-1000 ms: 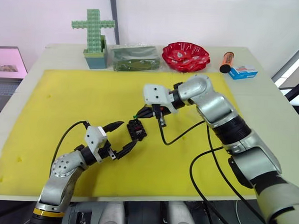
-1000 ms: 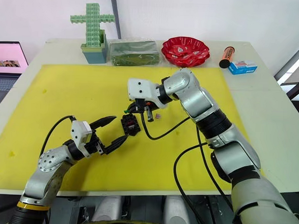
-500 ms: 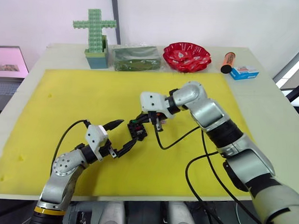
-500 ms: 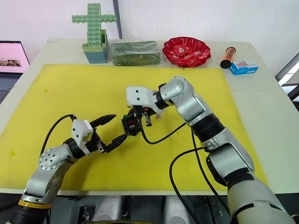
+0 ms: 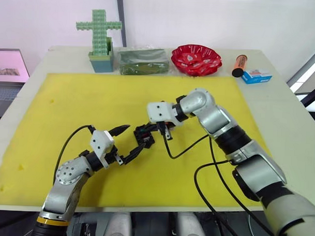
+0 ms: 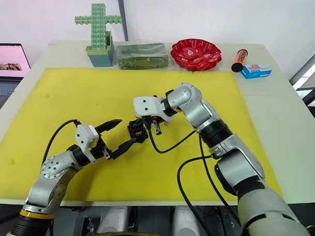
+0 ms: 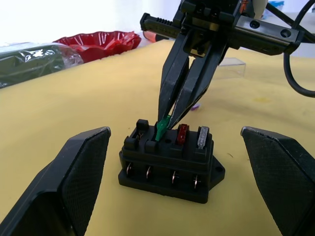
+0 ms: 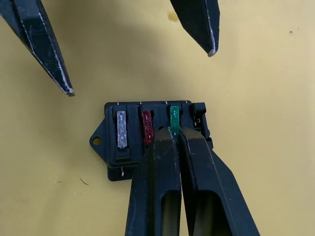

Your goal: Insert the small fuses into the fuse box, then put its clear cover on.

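The black fuse box (image 7: 170, 164) rests on the yellow mat (image 5: 70, 99), just beyond the open fingers of my left gripper (image 5: 134, 138), which do not touch it. A grey fuse (image 8: 121, 129) and a red fuse (image 8: 146, 127) stand in its slots. My right gripper (image 8: 173, 130) is shut on the green fuse (image 7: 161, 131), holding it tilted at a slot beside the red one. A purplish fuse (image 7: 195, 106) lies on the mat behind the box. Farther back on the mat lies the clear cover (image 7: 230, 67).
Along the table's far edge stand a green brick cross (image 5: 98, 35), a clear-wrapped green package (image 5: 144, 60), a red bowl (image 5: 196, 58), an orange cylinder (image 5: 238, 65) and a small blue box (image 5: 256, 76). A laptop (image 5: 9, 66) sits off the left side.
My right gripper has come down with the green fuse, from above the box onto its slots. The left gripper has stayed open just short of the box.
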